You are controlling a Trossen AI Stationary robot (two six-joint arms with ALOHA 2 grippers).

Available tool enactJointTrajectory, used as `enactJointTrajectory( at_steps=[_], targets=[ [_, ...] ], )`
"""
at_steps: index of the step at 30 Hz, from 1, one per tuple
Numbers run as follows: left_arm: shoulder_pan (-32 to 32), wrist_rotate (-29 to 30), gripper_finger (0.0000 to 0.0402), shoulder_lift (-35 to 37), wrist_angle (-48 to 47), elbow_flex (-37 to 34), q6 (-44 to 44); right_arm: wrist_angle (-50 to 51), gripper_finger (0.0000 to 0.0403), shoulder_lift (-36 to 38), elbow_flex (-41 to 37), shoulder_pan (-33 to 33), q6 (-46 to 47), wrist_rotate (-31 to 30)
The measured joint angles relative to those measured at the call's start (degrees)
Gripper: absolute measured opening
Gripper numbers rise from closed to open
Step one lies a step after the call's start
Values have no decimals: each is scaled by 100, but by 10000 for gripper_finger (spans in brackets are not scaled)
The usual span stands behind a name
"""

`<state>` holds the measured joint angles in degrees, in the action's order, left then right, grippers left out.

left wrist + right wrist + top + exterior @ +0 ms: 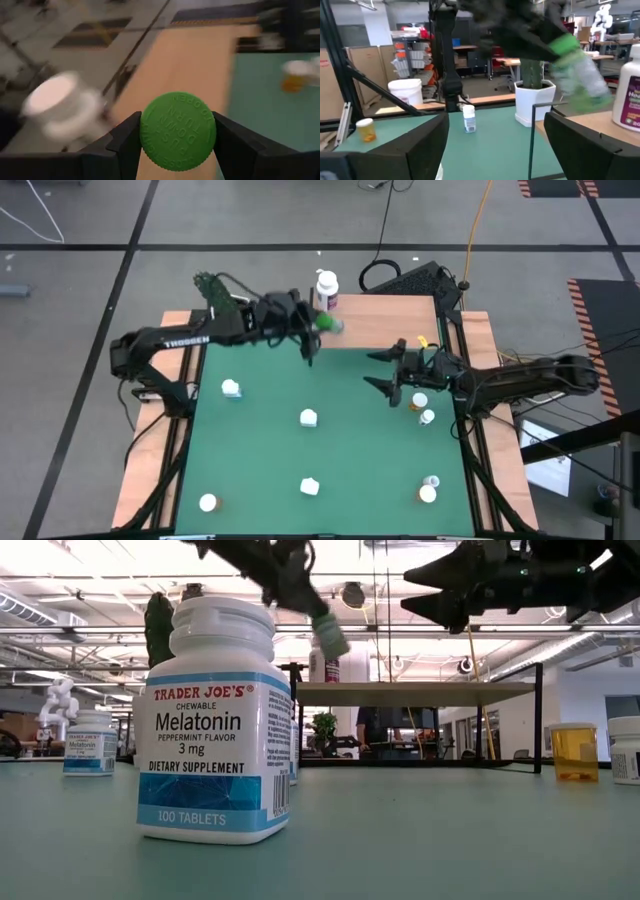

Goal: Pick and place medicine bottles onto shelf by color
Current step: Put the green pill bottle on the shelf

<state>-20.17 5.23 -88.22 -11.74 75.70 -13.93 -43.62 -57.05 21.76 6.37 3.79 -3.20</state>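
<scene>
Filling the left wrist view, a green cap [178, 131] sits pinched between the two dark fingers [127, 145] of the left end effector [318, 323]: it is clenched on a green-capped medicine bottle [329, 323], carried in the air at the near edge of the shelf [385, 308]. From table height the bottle [330, 635] hangs tilted, cap end highest, above the level of the shelf board [412, 690]. Just beyond it on the shelf stands a tall white bottle with a pink label [327, 288].

That neighbour is my main worry. Set down carelessly, the tilted bottle could clip it and topple both, or land on its rim and roll off the board. The fingers grip only the cap end, so a quick swing might also twist the bottle loose.

Moving outward, the right end effector [393, 372] hangs above the green mat [260, 450] with its fingers spread wide and nothing between them. It is near the shelf's front corner, so the two arms could crowd each other if both close in. Below and beside it stand an orange bottle [419, 400] and a small white one [427, 417]; a descent off-centre could knock either over.

Other bottles wait well apart on the desk, including the blue-labelled melatonin bottle [216, 720] nearest the low camera.
</scene>
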Motion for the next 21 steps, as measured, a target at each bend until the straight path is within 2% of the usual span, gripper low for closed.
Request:
enactJointTrajectory(
  at_steps=[8,17,21],
  targets=[
    [-901,-885,206,-353,-768,675,426,61,318,40,0,34,-266,-9],
    [-816,-946,208,-1328,-2418,2100,398,133,318,39,0,118,-276,22],
    [-760,-533,208,-1675,-2965,2579,382,305,318,39,0,118,-275,24]
  ],
)
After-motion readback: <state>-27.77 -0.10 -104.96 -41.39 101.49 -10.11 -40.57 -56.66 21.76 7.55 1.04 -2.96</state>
